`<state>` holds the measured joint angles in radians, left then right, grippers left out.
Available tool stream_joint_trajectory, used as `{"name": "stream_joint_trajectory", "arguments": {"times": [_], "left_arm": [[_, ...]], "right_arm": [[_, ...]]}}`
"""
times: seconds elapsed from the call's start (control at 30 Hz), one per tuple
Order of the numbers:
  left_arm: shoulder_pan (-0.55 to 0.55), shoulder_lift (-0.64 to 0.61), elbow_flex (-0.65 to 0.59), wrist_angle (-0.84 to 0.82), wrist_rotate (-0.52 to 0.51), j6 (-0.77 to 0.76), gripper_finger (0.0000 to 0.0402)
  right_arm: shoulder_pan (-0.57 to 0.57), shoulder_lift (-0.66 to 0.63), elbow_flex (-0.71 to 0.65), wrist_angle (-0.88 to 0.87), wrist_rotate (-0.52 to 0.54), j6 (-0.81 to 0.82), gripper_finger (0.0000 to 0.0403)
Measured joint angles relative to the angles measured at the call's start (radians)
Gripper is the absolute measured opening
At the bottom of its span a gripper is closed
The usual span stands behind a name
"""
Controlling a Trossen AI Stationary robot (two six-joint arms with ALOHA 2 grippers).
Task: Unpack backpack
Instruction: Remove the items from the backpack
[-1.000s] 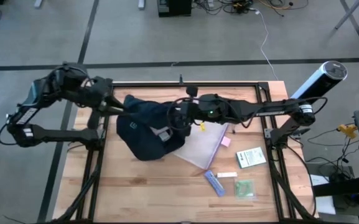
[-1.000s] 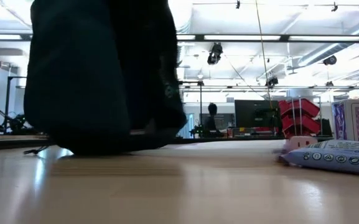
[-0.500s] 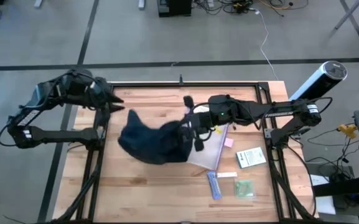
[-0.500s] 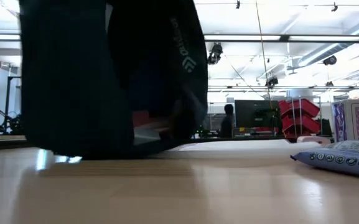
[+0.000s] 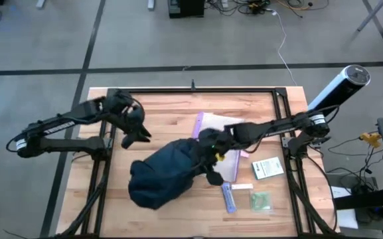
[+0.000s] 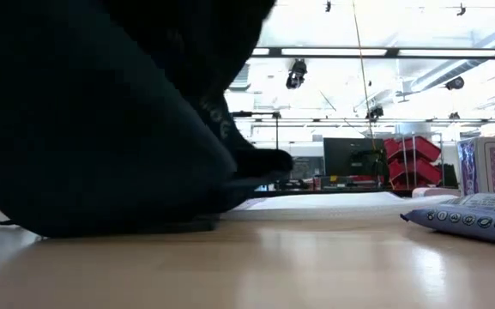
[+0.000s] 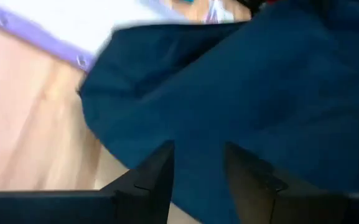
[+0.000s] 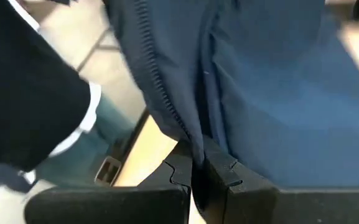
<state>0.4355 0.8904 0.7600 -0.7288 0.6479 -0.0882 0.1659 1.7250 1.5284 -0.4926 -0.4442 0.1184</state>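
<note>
Both arms are dark, near-black, built of slim tubular links with bulkier joint housings. Thin black cables run along them. The right arm shows a white-and-grey collar near its base joint and a small green light near its wrist. The left gripper (image 7: 196, 180) has two matte black, angular fingers with stepped inner faces. The right gripper (image 8: 199, 177) has similar black fingers with notched tips.

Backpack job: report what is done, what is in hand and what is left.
Done: a clear purple-edged zip pouch, a green card box and small packets lie on the wooden table. In hand: the right gripper pinches the dark navy fabric backpack; the left gripper hovers beside it, open. Left: whatever is inside cannot be seen.
</note>
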Motion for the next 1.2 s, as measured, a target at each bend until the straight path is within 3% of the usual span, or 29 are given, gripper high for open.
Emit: {"name": "stream_joint_trajectory", "arguments": {"times": [0.13, 0.3, 0.5, 0.7, 0.87, 1.1, 1.2], "left_arm": [[0.000, 0.013, -0.138, 0.118, 0.035, -0.033, 0.0154], [-0.003, 0.032, -0.257, 0.314, 0.129, -0.089, 0.0189], [-0.008, 0.065, -0.328, 0.475, 0.127, -0.105, 0.0219], [-0.055, 0.102, -0.331, 0.593, 0.062, -0.105, 0.0223], [-0.109, 0.171, -0.331, 0.720, -0.093, -0.092, 0.0227], [-0.102, 0.425, -0.328, 0.988, -0.142, -0.191, 0.0264], [-0.094, 0.531, -0.300, 1.016, -0.142, -0.172, 0.0272]], "right_arm": [[0.015, 0.007, -0.006, -0.151, 0.021, 0.059, 0.0000], [0.013, 0.012, -0.056, -0.345, 0.122, 0.143, 0.0000], [0.010, 0.012, -0.173, -0.424, 0.194, 0.204, 0.0000], [-0.009, 0.012, -0.305, -0.421, 0.245, 0.253, 0.0000], [-0.029, 0.012, -0.336, -0.411, 0.247, 0.282, 0.0000], [-0.036, 0.012, -0.317, -0.392, 0.265, 0.259, 0.0000], [-0.035, 0.012, -0.314, -0.390, 0.265, 0.260, 0.0000]]}}
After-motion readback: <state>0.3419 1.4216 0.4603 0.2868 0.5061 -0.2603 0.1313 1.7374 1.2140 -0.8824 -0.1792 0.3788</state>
